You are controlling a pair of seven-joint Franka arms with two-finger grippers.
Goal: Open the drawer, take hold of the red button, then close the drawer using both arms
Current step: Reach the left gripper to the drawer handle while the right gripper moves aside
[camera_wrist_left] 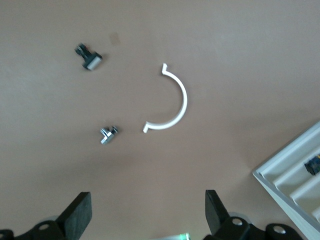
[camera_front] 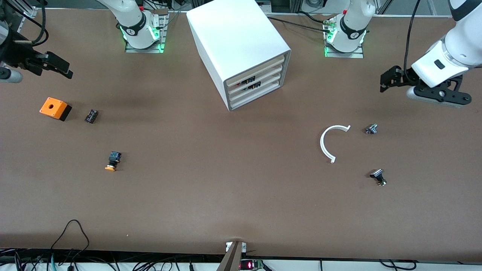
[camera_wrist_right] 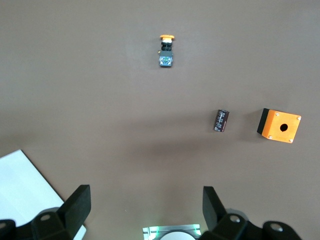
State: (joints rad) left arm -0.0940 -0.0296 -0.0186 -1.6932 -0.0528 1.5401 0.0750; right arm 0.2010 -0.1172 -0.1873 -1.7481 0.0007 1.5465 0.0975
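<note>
Hovering apart, jaws spread: left gripper (camera_front: 388, 79), right gripper (camera_front: 62, 67), above table ends.

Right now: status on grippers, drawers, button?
Left gripper and right gripper open, empty, high over table ends. Cabinet drawers shut. Red button unseen.

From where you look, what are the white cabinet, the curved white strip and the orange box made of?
The cabinet looks like smooth matte white plastic, with cream drawer fronts. The curved strip seems thin white plastic. The orange box looks like moulded plastic, with a black base.
</note>
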